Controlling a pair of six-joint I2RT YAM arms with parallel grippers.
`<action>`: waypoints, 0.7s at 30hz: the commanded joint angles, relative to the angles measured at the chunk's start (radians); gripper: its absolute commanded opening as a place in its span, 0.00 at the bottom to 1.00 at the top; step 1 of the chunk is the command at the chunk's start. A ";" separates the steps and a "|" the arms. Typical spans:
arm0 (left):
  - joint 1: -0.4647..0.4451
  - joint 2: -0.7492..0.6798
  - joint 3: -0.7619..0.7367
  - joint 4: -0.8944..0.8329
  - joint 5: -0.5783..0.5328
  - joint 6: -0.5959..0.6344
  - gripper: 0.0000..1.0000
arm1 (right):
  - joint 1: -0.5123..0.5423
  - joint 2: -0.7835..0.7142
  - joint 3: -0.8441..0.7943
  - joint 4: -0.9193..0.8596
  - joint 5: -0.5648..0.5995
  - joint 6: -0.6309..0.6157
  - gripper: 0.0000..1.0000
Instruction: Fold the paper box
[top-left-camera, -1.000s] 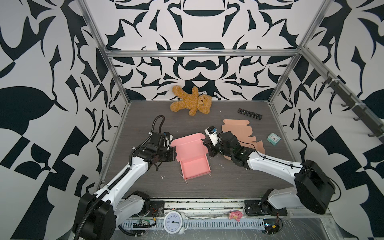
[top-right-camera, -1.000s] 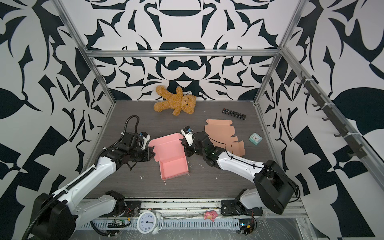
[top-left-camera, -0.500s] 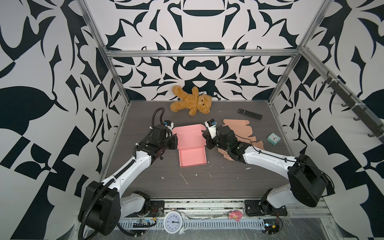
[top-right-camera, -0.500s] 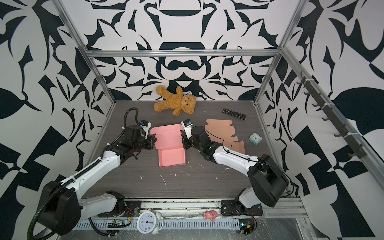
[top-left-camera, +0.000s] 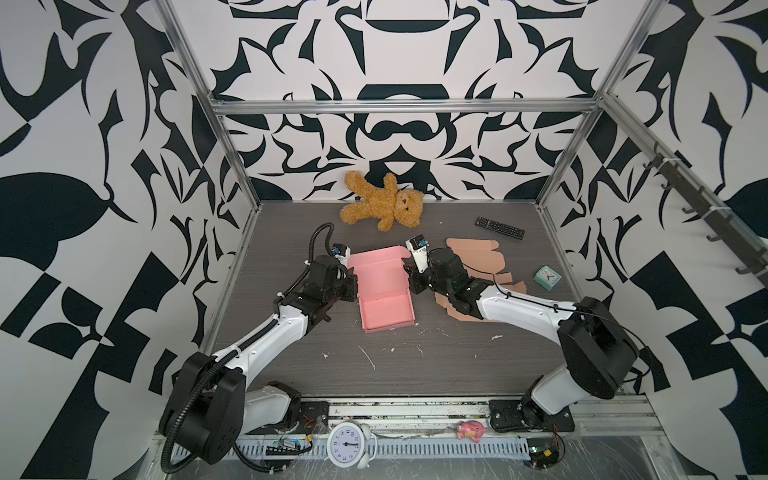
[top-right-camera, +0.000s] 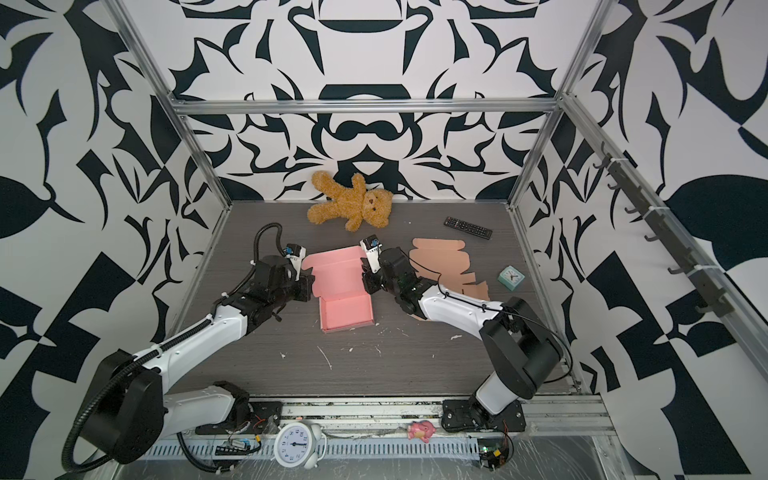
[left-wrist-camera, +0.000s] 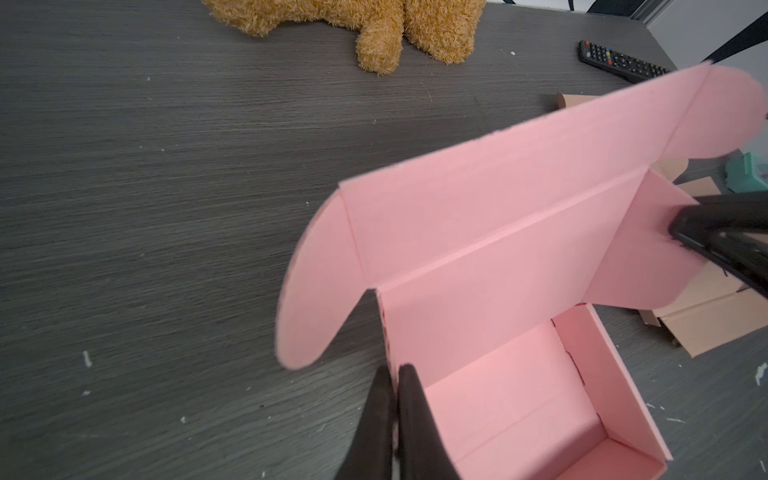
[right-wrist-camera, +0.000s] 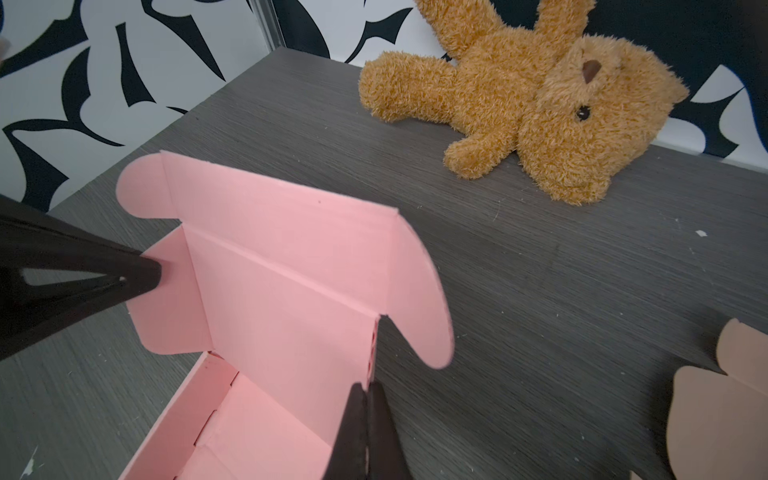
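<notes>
Pink cardboard box (top-left-camera: 386, 309) sits between my two grippers, tray open, its lid (left-wrist-camera: 498, 199) leaning back beyond the fingertips. My left gripper (left-wrist-camera: 395, 370) is clenched on the lid's side flap nearest it. My right gripper (right-wrist-camera: 365, 386) pinches the opposite flap likewise. A flat tan cardboard blank (top-left-camera: 478, 257) lies behind the right fingers.

We see a brown teddy bear (top-left-camera: 382, 203) lying at the back of the dark wood-grain table (top-left-camera: 436, 370), a black remote control (top-left-camera: 500, 227) to its right, a small teal clock (top-left-camera: 547, 277) near the right edge, and, in front of the table, a white alarm clock (top-left-camera: 348, 444) and a small pink toy (top-left-camera: 469, 430).
</notes>
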 joint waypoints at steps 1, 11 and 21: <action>-0.020 0.012 -0.032 0.100 -0.020 0.015 0.08 | 0.001 -0.001 0.039 0.036 -0.037 -0.013 0.03; -0.054 0.006 -0.099 0.208 -0.059 0.020 0.08 | -0.003 0.018 0.036 0.038 -0.076 0.005 0.07; -0.064 -0.014 -0.129 0.249 -0.058 0.053 0.08 | -0.004 0.016 0.035 0.031 -0.103 0.052 0.11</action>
